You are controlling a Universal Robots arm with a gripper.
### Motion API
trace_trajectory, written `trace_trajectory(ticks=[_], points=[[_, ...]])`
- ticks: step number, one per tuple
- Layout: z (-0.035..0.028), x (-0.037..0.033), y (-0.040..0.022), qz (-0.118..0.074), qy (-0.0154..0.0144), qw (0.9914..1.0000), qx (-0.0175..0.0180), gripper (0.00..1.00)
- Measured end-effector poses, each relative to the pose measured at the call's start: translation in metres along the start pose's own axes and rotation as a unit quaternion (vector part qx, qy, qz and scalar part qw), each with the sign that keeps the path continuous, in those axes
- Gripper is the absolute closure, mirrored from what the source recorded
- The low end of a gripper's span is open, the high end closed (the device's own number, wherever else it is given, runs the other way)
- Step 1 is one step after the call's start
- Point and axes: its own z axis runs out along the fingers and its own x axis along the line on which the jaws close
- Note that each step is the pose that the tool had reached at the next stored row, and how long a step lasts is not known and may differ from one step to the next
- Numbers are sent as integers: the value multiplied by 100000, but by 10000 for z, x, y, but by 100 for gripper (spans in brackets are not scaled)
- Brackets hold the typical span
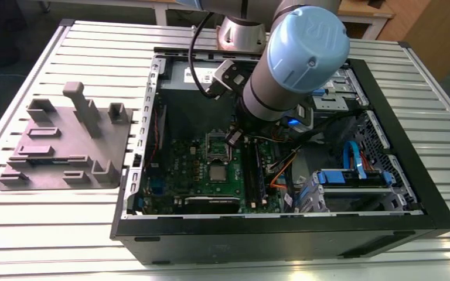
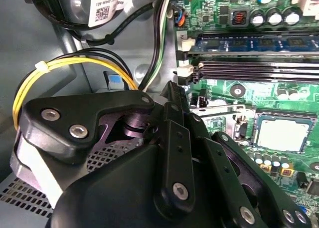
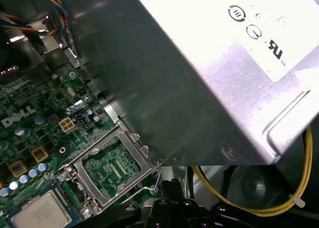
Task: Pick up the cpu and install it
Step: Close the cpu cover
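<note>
1. On the exterior view's left we saw a grey plastic holder tray [image 1: 61, 149] with upright posts, resting on the slatted tabletop [image 1: 21, 234].
2. Just beside the tray stood an open computer case [image 1: 287, 234], with a green motherboard [image 1: 186, 170] lying flat inside it.
3. The cpu [image 1: 217, 174] [image 2: 283, 134] [image 3: 40, 214] sat in its socket on the motherboard, silver-grey top facing up.
4. The socket's hinged metal frame [image 1: 218, 146] [image 3: 114, 163] stood open, lying between the cpu and the silver power supply [image 3: 224, 63].
5. The gripper [image 1: 236, 138] [image 2: 172, 91] hung inside the case, near the open frame and apart from the cpu. It was fully shut, and the cpu was not in its hold.
6. Near the gripper in the second wrist view we noted black memory slots [image 2: 259, 63] and a bundle of yellow cables [image 2: 65, 68].
7. Above the case the arm's blue-capped joint [image 1: 307, 47] leaned over, and on the exterior view's right blue cables [image 1: 354, 172] ran across a drive cage.
</note>
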Motion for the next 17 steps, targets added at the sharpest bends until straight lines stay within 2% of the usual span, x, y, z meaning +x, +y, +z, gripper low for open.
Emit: trace_trajectory(ticks=[4, 13, 17], points=[[24, -2, 5, -163, -219, 99999, -224, 89], [47, 9, 12, -506, -102, 99998, -304, 89], [50, 13, 19, -554, 63, 99998, -202, 89]])
